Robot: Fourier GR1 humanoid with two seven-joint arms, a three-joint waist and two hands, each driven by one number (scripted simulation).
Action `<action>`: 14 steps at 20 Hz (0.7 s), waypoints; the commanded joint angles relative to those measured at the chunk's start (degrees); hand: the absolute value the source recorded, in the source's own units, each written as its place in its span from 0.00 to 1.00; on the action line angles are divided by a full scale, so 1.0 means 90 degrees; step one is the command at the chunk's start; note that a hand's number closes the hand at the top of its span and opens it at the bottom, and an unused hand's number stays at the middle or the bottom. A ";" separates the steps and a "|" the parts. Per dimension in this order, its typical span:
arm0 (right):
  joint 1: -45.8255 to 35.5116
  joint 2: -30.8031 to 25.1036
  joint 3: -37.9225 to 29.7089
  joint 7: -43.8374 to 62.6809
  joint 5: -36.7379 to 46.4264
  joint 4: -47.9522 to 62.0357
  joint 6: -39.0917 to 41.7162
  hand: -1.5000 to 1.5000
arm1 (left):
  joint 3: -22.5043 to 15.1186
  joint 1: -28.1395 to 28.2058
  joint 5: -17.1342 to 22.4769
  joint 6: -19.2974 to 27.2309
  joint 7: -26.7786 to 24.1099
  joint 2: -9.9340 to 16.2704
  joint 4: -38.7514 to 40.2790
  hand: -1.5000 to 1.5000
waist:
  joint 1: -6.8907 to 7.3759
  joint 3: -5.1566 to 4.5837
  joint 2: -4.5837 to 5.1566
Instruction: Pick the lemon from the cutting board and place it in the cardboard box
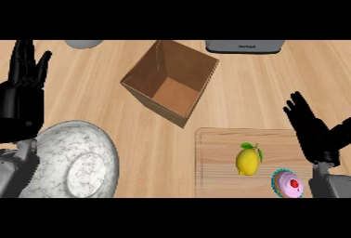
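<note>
A yellow lemon (248,160) with a small green leaf lies on the pale wooden cutting board (219,158) at the lower right. The open cardboard box (171,81) stands at the upper middle of the counter, its inside bare. My right hand (315,132) hovers at the board's right edge, to the right of the lemon and apart from it, fingers straight and open. My left hand (21,97) rests open at the far left edge, fingers up, holding nothing.
A large marbled white bowl (79,160) sits at the lower left. A pink cupcake (289,183) stands on the board's lower right corner, close to the lemon. A grey appliance (244,46) and a grey round object (84,43) lie along the far edge.
</note>
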 commanded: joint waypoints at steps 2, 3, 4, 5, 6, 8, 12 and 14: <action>-0.0549 0.0195 -0.0042 -0.0142 0.0796 -0.0681 -0.1346 0.00 | -0.0229 0.0349 -0.0338 -0.0026 0.0236 0.0086 0.0462 0.50 | -0.0166 -0.0043 0.0038; -0.0744 0.0184 -0.0029 -0.0325 0.1150 -0.0797 -0.1718 0.00 | -0.0440 0.0720 -0.0406 -0.0090 0.0308 0.0118 0.0558 0.50 | -0.0101 -0.0052 0.0031; -0.0729 0.0169 -0.0194 -0.0696 0.1357 -0.1028 -0.2045 0.00 | -0.0526 0.0847 -0.0460 -0.0088 0.0546 0.0228 0.0659 0.50 | -0.0163 -0.0051 0.0004; -0.1043 0.0021 -0.0392 -0.0852 0.1570 -0.1091 -0.2339 0.00 | -0.0610 0.0975 -0.0494 -0.0144 0.0706 0.0301 0.0903 0.50 | -0.0152 -0.0055 0.0033; -0.1277 -0.0171 -0.0534 -0.0942 0.1887 -0.1263 -0.2696 0.00 | -0.0641 0.1163 -0.0505 -0.0215 0.0791 0.0408 0.1029 0.50 | -0.0114 -0.0071 0.0017; -0.0098 -0.1303 -0.0400 -0.0020 0.3260 -0.0170 -0.3064 1.00 | -0.0678 0.1223 -0.0447 -0.0223 0.0796 0.0346 0.0947 0.50 | -0.0313 -0.0183 0.0164; -0.0020 0.0688 -0.0394 -0.0337 0.3650 -0.0992 -0.5456 0.00 | -0.0780 0.1407 -0.0444 -0.0350 0.0883 0.0319 0.1059 0.50 | -0.0274 -0.0058 0.0013; 0.0296 0.1160 0.0089 -0.0440 0.4196 -0.1334 -0.5939 0.00 | -0.0969 0.1649 -0.0590 -0.0288 0.0573 0.0035 0.1200 0.50 | -0.0232 -0.0058 0.0019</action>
